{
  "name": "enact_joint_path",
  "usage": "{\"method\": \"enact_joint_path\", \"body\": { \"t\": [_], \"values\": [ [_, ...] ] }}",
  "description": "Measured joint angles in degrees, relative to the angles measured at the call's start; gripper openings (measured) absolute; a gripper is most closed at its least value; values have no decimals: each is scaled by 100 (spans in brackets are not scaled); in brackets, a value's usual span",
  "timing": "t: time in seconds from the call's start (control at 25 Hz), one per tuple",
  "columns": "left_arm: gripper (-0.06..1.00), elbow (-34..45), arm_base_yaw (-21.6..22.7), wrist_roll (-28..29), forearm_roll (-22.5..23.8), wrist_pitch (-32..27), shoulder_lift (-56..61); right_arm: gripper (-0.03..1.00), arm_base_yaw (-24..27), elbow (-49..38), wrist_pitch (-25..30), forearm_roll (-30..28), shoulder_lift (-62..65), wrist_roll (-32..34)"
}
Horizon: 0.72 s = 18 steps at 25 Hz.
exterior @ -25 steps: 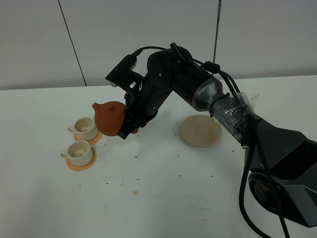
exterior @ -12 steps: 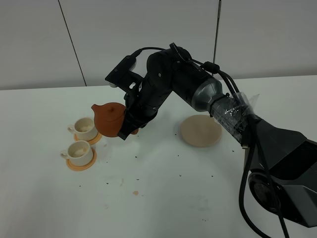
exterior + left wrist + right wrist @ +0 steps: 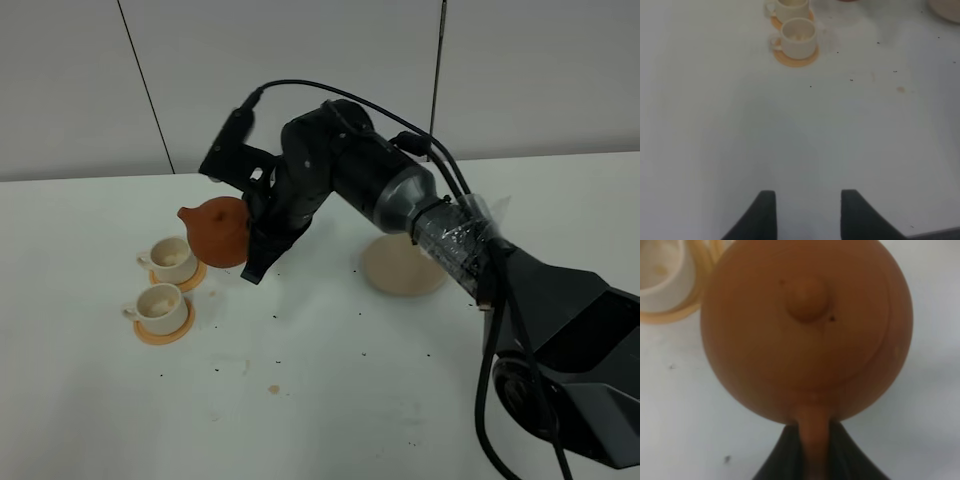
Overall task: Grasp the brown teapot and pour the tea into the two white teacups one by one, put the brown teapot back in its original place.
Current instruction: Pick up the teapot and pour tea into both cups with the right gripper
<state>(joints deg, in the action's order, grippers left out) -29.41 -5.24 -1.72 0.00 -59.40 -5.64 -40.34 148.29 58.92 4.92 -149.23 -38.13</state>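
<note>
White worktop (image 3: 330, 400) w/ a tea set, seen from high up. The right claw (image 3: 812, 447) is pinched tight on the loop handle of the brown teapot (image 3: 216, 231), holding it in the air, lid on, just beside the far one of the two white teacups (image 3: 172, 259) (each on an orange saucer (image 3: 175, 333)). The tan coaster (image 3: 400, 268) lies well apart, partly behind the arm. The left claw (image 3: 807, 212) hangs over the worktop, jaws apart & holding nothing.

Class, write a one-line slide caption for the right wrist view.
Right gripper holds the brown teapot by its handle, with one white teacup at the frame's edge.
</note>
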Motion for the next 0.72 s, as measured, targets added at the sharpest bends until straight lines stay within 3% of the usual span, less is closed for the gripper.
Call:
{"method": "enact_joint_path", "body": {
  "t": [0.36, 0.72],
  "values": [
    [37, 0, 0, 0, 0, 0, 0, 9, -177, 0, -500, -936, 0, -83],
    [37, 0, 0, 0, 0, 0, 0, 9, -185, 0, -644, -1743, 0, -115]
  ]
}}
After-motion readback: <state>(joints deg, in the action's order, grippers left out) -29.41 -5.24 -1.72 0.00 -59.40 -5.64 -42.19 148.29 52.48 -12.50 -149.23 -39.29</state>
